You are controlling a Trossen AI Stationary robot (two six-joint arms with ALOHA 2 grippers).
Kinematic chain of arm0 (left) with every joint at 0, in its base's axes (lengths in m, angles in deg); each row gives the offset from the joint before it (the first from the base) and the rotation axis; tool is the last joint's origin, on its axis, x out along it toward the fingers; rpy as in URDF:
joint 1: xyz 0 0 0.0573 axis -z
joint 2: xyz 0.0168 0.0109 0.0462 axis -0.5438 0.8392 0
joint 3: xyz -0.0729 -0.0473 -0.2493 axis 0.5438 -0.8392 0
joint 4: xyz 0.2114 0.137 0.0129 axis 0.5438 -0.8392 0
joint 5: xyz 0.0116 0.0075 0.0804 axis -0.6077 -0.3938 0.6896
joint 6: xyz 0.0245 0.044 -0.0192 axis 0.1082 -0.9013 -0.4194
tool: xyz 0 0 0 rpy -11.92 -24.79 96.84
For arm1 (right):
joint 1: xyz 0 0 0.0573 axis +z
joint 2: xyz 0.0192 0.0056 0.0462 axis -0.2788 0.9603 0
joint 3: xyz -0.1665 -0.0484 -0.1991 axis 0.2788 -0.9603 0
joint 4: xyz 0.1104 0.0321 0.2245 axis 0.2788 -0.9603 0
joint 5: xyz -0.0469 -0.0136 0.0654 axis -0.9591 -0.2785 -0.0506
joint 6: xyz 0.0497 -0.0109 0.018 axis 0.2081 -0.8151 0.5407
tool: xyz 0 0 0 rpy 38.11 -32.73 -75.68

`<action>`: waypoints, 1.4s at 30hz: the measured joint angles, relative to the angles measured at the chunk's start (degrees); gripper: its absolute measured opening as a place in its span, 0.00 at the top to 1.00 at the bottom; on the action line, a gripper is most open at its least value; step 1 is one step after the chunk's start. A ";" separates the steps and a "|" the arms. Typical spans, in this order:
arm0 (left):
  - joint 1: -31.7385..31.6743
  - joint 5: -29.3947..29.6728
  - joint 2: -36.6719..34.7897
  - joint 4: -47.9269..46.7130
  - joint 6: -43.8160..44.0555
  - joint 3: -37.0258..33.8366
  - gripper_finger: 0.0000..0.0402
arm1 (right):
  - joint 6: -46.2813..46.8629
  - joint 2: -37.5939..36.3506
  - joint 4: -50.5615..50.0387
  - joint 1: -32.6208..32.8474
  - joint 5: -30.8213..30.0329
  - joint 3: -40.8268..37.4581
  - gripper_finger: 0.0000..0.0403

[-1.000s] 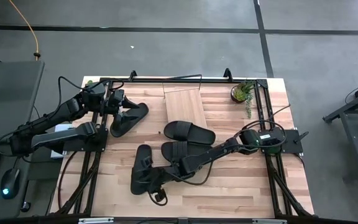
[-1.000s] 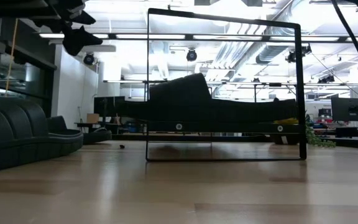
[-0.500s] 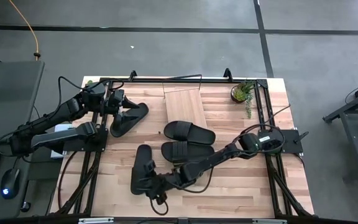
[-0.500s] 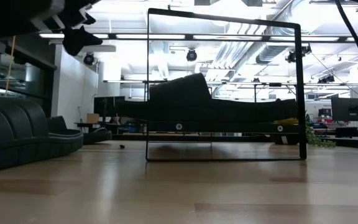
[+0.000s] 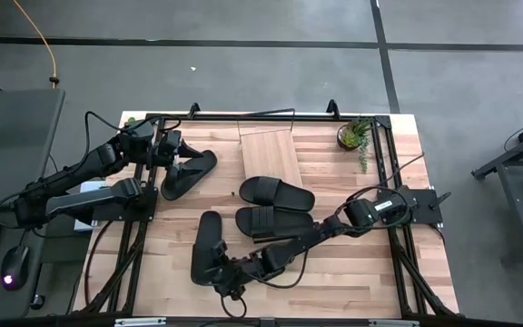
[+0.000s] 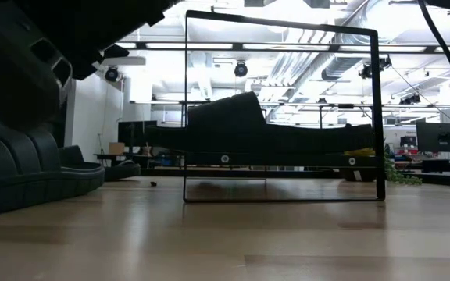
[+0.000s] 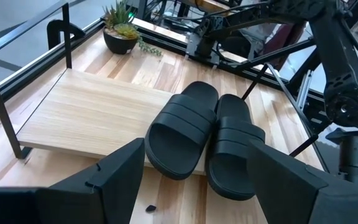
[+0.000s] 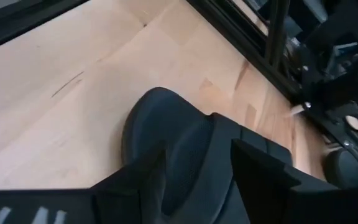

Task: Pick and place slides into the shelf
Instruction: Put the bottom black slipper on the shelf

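Observation:
Four black slides lie on the wood table. Two sit side by side mid-table [image 5: 275, 193] [image 5: 273, 221], on the shelf [image 5: 269, 153], a light plank in a black wire frame. A third [image 5: 189, 173] lies at the far left, and my left gripper [image 5: 172, 150] hovers open beside it. The fourth slide [image 5: 209, 247] lies near the table's near edge. My right gripper [image 5: 226, 276] is low over its near end, open. In the right wrist view its fingers [image 8: 263, 168] stand on either side of that slide's strap [image 8: 188, 149]. My right gripper comes at the near-left slide slanting down from the table's right, with one finger on each side of the strap [image 8: 194, 140]. I cannot tell whether the fingers touch it. The slide lies flat on the table.
A small potted plant [image 5: 353, 134] stands at the far right corner beside the shelf. Black frame rails run along the table's left and right sides [image 5: 384, 163]. Bare wood lies along the near right part of the table [image 5: 352, 272]. In the low view the wire frame [image 6: 377, 117] stands mid-table.
My right gripper has come down over the near-left slide. In the low view its dark bulk has grown to fill the upper left. The slides have not moved.

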 joint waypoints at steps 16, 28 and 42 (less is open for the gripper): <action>0.00 -0.02 0.00 0.02 0.00 0.00 0.35 | -2.10 3.19 2.92 -0.04 -7.68 0.00 0.47; 0.00 -0.04 0.00 0.02 0.00 0.00 0.35 | -2.20 3.26 2.35 -0.02 -14.09 -0.02 0.47; 0.00 -0.04 0.00 0.02 0.00 0.00 0.35 | -0.31 3.26 -0.48 -0.05 -19.83 0.00 0.66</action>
